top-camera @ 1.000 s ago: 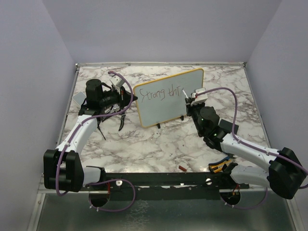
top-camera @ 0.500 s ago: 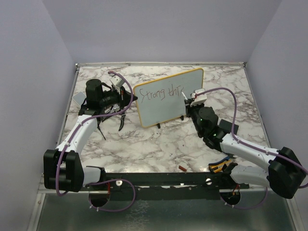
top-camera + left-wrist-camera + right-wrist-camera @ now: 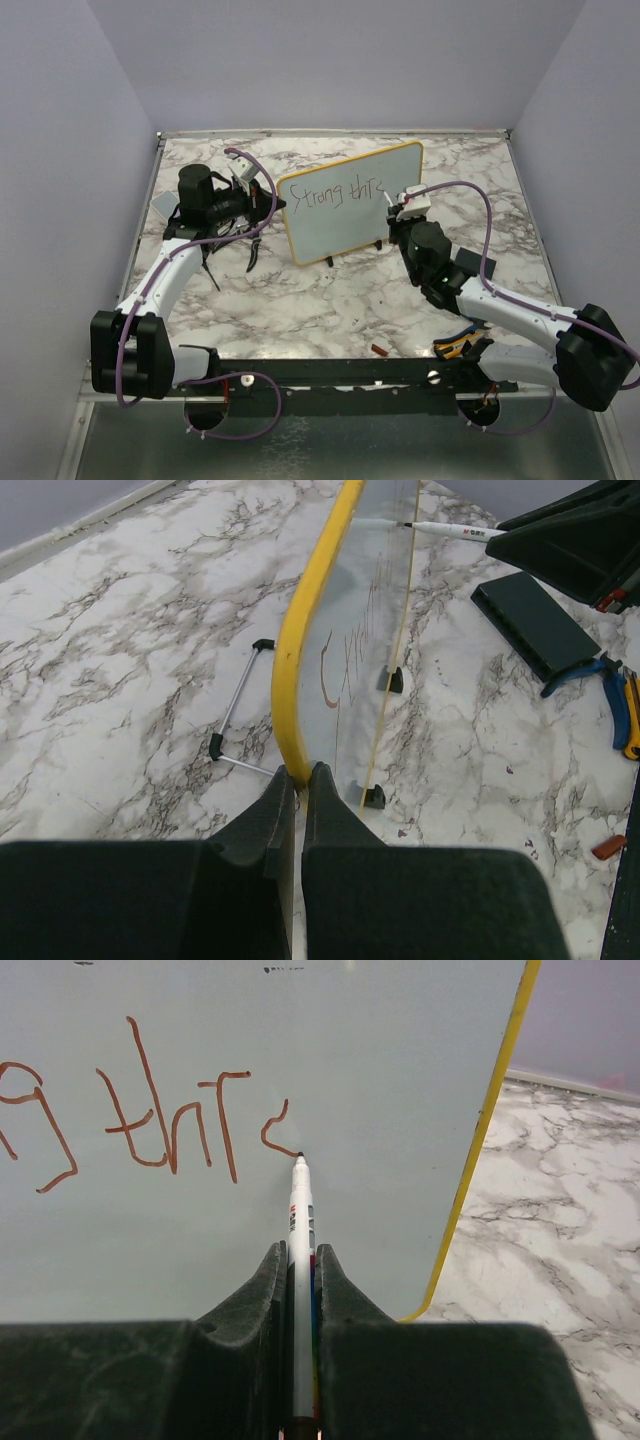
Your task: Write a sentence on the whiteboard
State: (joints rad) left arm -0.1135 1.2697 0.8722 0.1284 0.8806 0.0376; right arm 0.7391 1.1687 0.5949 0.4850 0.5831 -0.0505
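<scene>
The whiteboard (image 3: 350,205) stands tilted at the middle of the marble table, and its yellow frame (image 3: 305,650) runs edge-on in the left wrist view. My left gripper (image 3: 272,207) (image 3: 299,775) is shut on the board's left edge. My right gripper (image 3: 402,207) (image 3: 298,1255) is shut on a white marker (image 3: 298,1210) (image 3: 450,528), whose tip touches the board's face (image 3: 330,1050). The sentence (image 3: 330,192) (image 3: 150,1110) reads "Strong thr", followed by a short curved stroke that ends at the tip.
A black slab (image 3: 535,625) lies right of the board. Pliers with blue and yellow handles (image 3: 612,695) (image 3: 455,347) and a small red cap (image 3: 380,350) (image 3: 607,847) lie near the front edge. The board's wire stand (image 3: 235,705) sticks out behind it.
The marker has moved a little right along the board and drawn a new short curved stroke after "thr". The left arm has not moved.
</scene>
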